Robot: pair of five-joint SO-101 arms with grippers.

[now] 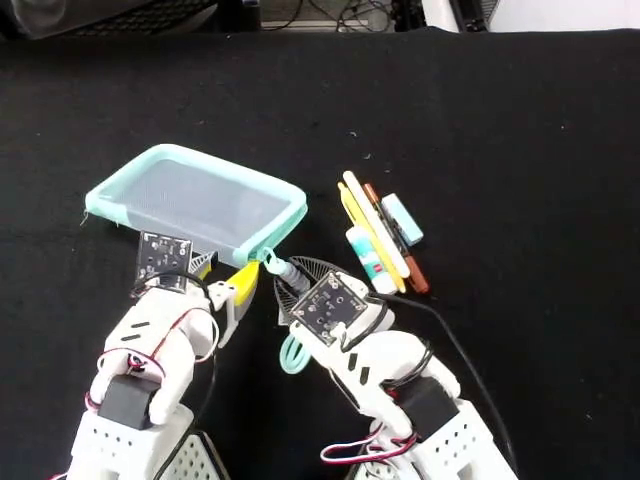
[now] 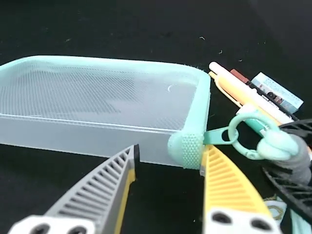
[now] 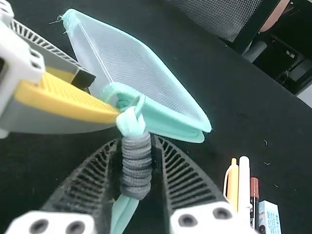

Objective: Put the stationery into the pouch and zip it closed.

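Stationery [image 1: 382, 232] untouched, lying on counter [image 1: 500, 120] just beside mesh pouch [image 1: 195, 198]; nothing visible inside. Right pincer [image 3: 135, 139] clamped on zip-pull cord [image 3: 135, 163]; left pincer [image 2: 169, 150] open, astride pouch corner. Likely opening stage: loading and zipping both remain.

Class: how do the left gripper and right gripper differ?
The left gripper has one grey, one yellow finger; the right gripper has black ones. The left gripper is open; the right gripper is shut on the zip cord. Both sit at one corner of the pouch.
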